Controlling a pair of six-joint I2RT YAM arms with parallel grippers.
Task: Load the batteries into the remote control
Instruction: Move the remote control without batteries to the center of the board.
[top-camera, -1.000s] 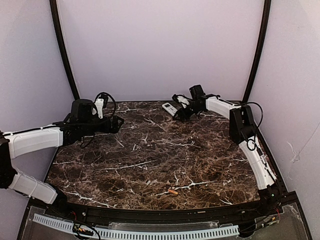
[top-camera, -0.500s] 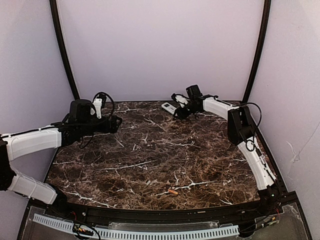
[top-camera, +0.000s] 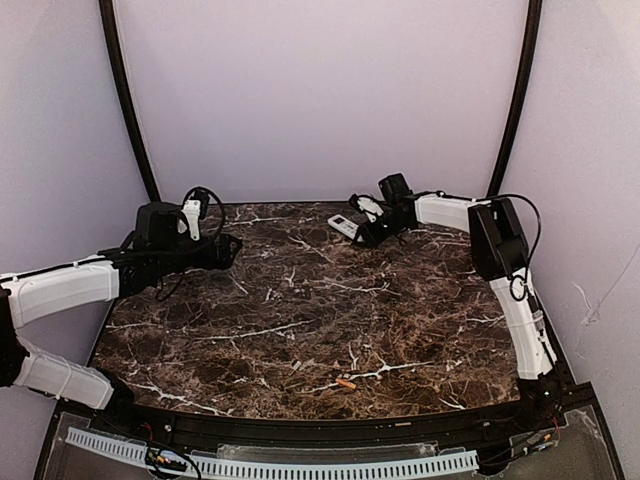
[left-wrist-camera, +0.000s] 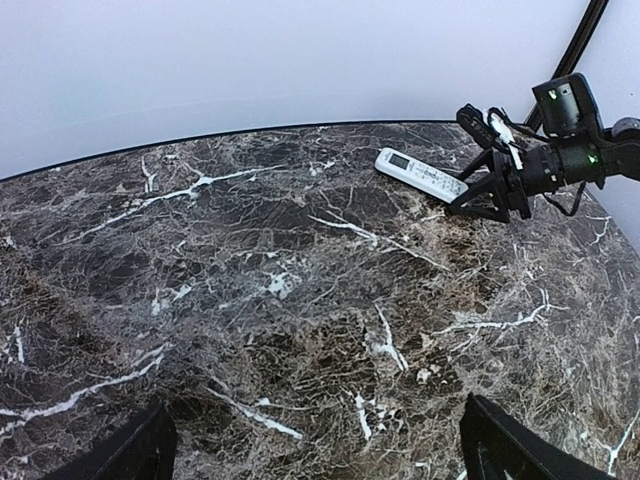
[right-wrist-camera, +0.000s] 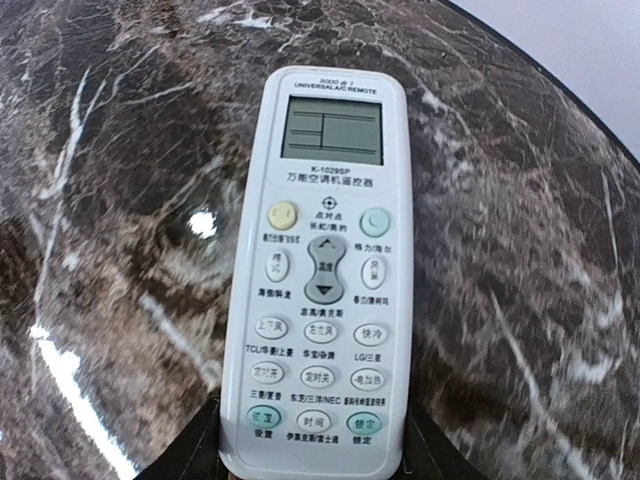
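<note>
Universal A/C remote (right-wrist-camera: 325, 270) lies face-up, its near end between the right gripper (right-wrist-camera: 312, 445) fingers; whether it is gripped, cannot tell. Left gripper (top-camera: 230, 250) spread, empty. Orange battery (top-camera: 346, 382) well apart from both. Nothing loaded yet.

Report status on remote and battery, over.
Left tool open, holding nothing. Right tool straddles the remote control's bottom end, grip unconfirmed. One battery lies loose near the marble table's front edge, far from both. Nothing in the way.

A dark, white-veined marble bench (top-camera: 300, 310) sits between pale lilac walls (top-camera: 320, 90), with black poles (top-camera: 125, 100) at both far corners.
</note>
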